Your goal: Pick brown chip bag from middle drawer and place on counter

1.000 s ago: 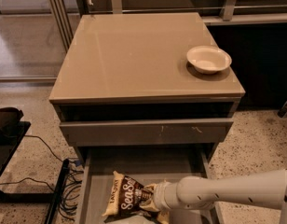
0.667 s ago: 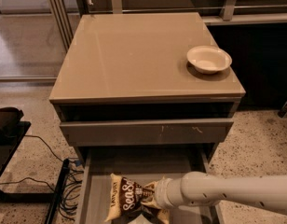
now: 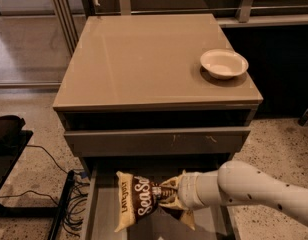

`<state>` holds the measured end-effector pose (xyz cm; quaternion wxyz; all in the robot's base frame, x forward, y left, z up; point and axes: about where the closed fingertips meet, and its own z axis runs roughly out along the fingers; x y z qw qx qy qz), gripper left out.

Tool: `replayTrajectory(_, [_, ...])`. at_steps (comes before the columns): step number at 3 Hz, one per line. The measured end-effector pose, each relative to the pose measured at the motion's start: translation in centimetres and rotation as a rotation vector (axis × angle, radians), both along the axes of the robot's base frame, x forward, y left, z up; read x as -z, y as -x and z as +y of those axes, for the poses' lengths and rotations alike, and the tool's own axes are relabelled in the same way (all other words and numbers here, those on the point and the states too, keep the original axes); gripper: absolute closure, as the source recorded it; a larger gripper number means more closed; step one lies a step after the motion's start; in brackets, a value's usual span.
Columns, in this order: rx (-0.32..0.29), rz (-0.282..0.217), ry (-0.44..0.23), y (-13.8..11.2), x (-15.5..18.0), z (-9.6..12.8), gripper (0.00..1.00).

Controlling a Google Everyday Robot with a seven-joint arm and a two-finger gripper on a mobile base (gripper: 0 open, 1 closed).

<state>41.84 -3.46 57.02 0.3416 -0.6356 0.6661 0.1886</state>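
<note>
The brown chip bag (image 3: 140, 200) with white "Sea Salt" lettering hangs tilted over the open middle drawer (image 3: 103, 219), lifted off its grey bottom. My gripper (image 3: 178, 198) comes in from the right on a white arm and is shut on the bag's middle. The bag's crinkled edge hides most of the fingers. The counter (image 3: 144, 59) is the glossy taupe top of the cabinet, above and behind the bag.
A white bowl (image 3: 224, 63) sits on the counter's right side. The scratched taupe drawer front (image 3: 156, 141) sticks out just above the open drawer. Black cables (image 3: 69, 204) and a dark object (image 3: 6, 129) lie on the speckled floor to the left.
The bag has risen off the drawer bottom and shifted slightly right with my gripper. The arm has lifted a little.
</note>
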Motion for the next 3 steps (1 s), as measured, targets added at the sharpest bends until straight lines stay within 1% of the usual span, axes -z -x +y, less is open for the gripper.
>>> replayTrajectory(1, [0.007,-0.034,0.029,-0.6,-7.3,-1.7,1.0])
replayTrajectory(2, [0.041,-0.108,0.085,-2.2,-17.1,-3.2,1.0])
replayTrajectory(3, [0.041,-0.108,0.085,-2.2,-17.1,-3.2,1.0])
